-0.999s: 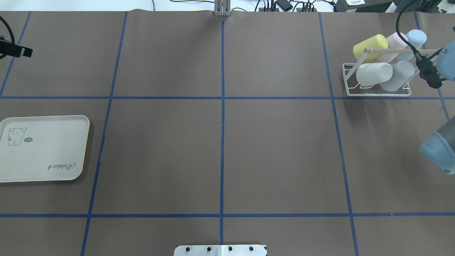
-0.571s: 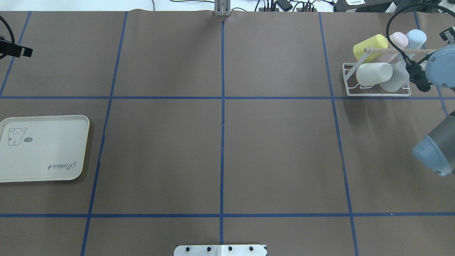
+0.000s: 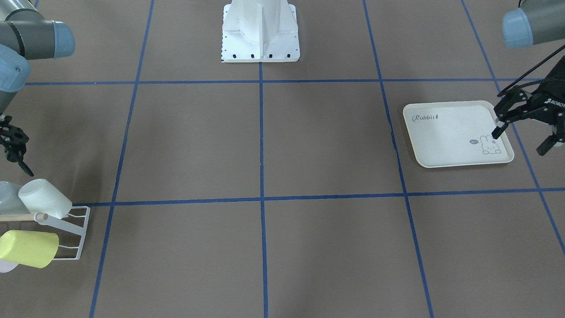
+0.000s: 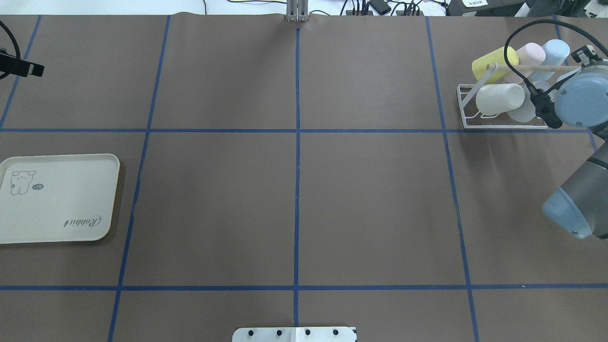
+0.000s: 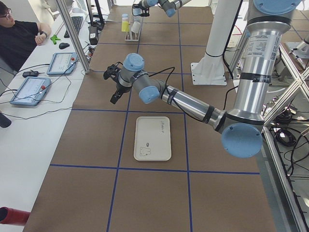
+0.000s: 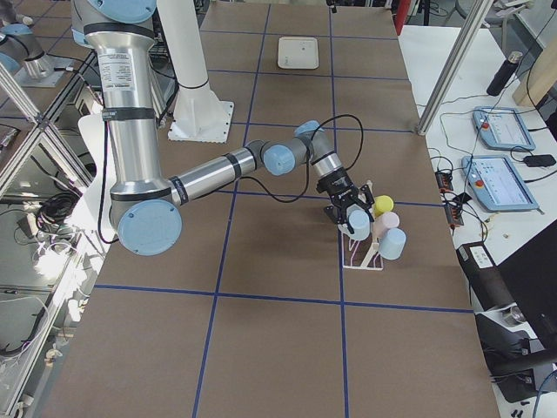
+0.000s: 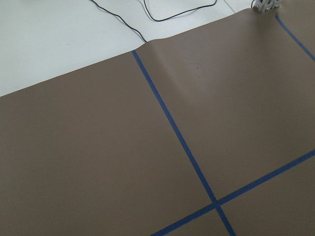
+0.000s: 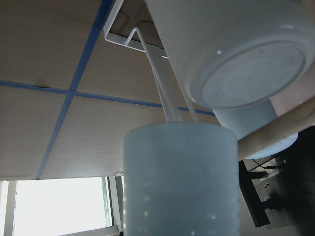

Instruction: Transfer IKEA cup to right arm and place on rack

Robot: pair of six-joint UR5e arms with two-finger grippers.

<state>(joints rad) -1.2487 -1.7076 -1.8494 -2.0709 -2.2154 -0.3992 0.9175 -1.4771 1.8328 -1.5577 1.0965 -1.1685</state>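
Right gripper [image 6: 355,212] is down at the rack [image 4: 503,127], in the far right corner of the table [image 4: 370,199] as the robot sees it. Its wrist hangs over the near row of cups. From the side its black fingers seem to straddle the pale grey-blue cup [image 4: 522,113]. That cup also fills the lower middle of the wrist camera's view, very close and blurred. Even so, I cannot tell whether the fingers pinch it or stand slack around it.

The pale grey-blue cup is over the free end of the rack on the robot's side of the wooden rod [image 4: 544,69], with another cup between it and the white cup [image 4: 498,97]. From the wrist, that other cup's round bottom shows right above it. Whether it sits over a prong is hidden by the wrist.

Beyond the rod a yellow cup [image 4: 494,59], a pink cup [image 4: 532,51] and a light blue cup [image 4: 556,49] lean in a row.

At the other end, the left gripper [image 3: 518,142] hangs up off the table with its fingers spread wide and nothing between them. It is near the cream tray [image 3: 446,132] with the rabbit print and apart from it. The tray lies flat on the brown surface.
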